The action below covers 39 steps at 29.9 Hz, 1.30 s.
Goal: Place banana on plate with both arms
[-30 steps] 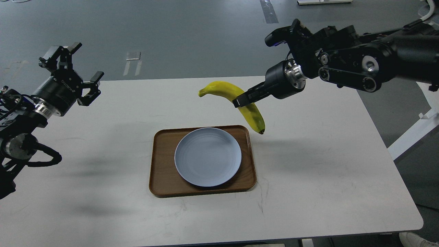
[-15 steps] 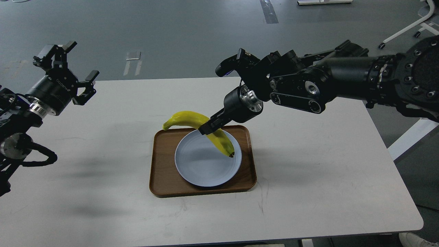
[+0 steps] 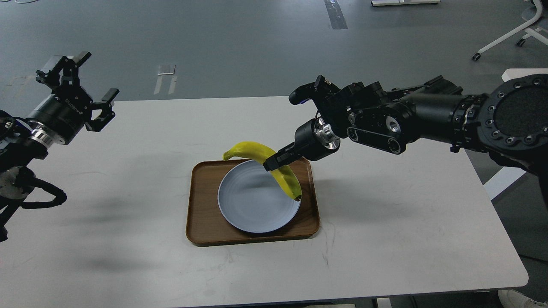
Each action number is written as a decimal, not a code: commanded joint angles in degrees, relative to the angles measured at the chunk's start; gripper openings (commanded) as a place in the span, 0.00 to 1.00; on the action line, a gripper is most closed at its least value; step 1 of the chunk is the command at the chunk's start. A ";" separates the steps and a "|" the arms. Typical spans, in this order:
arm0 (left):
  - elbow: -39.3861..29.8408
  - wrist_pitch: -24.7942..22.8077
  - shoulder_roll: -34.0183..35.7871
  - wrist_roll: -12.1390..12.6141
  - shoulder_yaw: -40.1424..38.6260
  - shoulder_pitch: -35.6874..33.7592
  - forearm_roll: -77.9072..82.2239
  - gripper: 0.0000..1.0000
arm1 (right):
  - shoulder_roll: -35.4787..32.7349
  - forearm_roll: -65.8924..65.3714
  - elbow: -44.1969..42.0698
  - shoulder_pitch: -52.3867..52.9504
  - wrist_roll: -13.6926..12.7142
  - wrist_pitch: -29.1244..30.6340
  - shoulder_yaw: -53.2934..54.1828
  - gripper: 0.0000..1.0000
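The yellow banana (image 3: 252,150) hangs over the far right part of the pale blue-grey plate (image 3: 252,205), its dark tip down near the plate's right rim and its stem end pointing left. My right gripper (image 3: 274,164) is shut on the banana's middle, reaching in from the right. I cannot tell whether the tip touches the plate. My left gripper (image 3: 81,87) is open and empty, raised high at the far left, well away from the plate.
The plate sits in a rectangular brown wooden tray (image 3: 205,222) at the middle of a white table (image 3: 385,239). The table's right edge and front edge are near. A white chair base (image 3: 513,38) stands on the grey floor behind.
My right arm carried the banana from above the table's far side down over the plate, then shifted it a little right toward the plate's right rim. My left gripper drifted slightly left.
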 commanded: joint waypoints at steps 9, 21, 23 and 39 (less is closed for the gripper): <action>0.02 0.00 0.10 0.00 -0.14 0.16 0.00 1.00 | 0.00 3.86 -1.13 -3.54 0.00 -0.26 0.53 0.07; 0.02 0.00 -0.07 0.00 -0.14 0.16 0.00 1.00 | 0.00 3.96 -1.84 -7.15 0.00 -0.26 0.53 0.32; 0.02 0.00 0.02 0.00 -0.23 0.16 0.00 1.00 | 0.00 3.96 -1.84 -7.41 0.00 -0.26 0.53 0.37; -0.07 0.00 0.10 0.00 -0.23 0.07 0.00 1.00 | 0.00 5.36 -3.59 -6.27 0.00 -0.26 2.63 0.86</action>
